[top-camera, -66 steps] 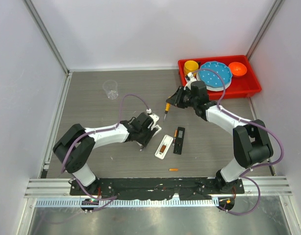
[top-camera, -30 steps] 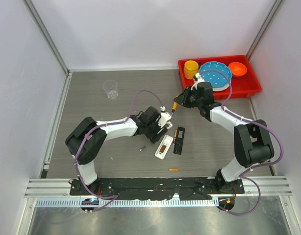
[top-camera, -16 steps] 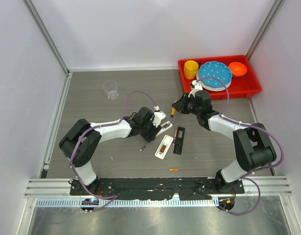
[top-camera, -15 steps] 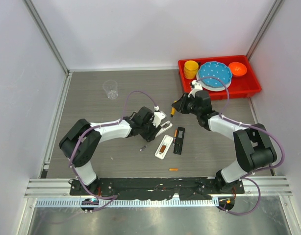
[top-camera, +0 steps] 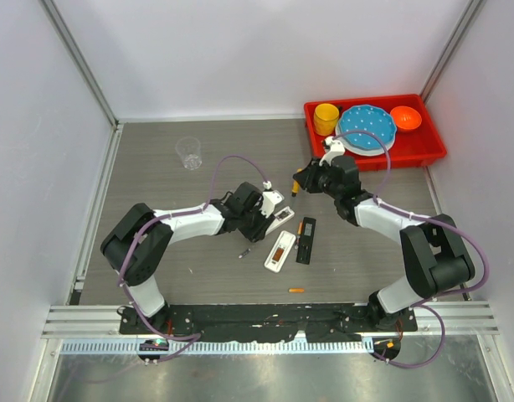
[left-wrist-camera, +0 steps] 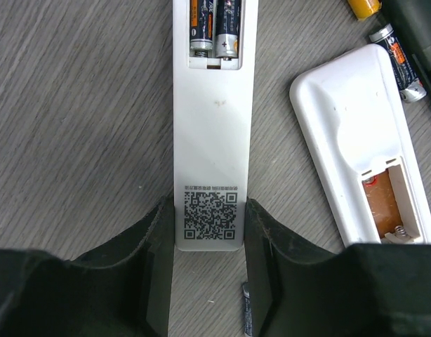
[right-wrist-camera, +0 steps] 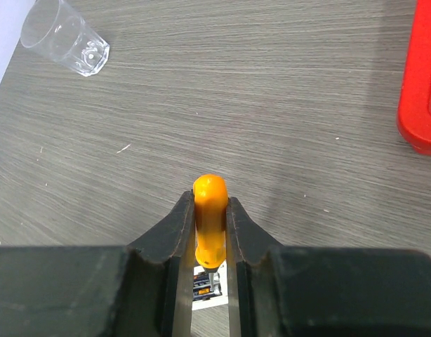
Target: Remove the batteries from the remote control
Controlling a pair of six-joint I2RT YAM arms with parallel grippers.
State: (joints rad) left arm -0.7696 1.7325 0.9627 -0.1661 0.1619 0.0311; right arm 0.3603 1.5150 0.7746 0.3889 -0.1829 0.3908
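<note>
The left gripper [left-wrist-camera: 208,214] clamps the white remote [left-wrist-camera: 213,140] with 2 batteries [left-wrist-camera: 215,24] inside. The right gripper [right-wrist-camera: 210,198] pinches the orange-handled tool [right-wrist-camera: 209,235].

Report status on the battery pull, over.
Left gripper jaws clamp white remote end. Right gripper jaws shut on orange tool. Two batteries seated in remote's open bay. Nothing covers them.

QR code [left-wrist-camera: 210,214] on white remote [left-wrist-camera: 213,126] back, print above illegible; plus sign on battery [left-wrist-camera: 228,24].
</note>
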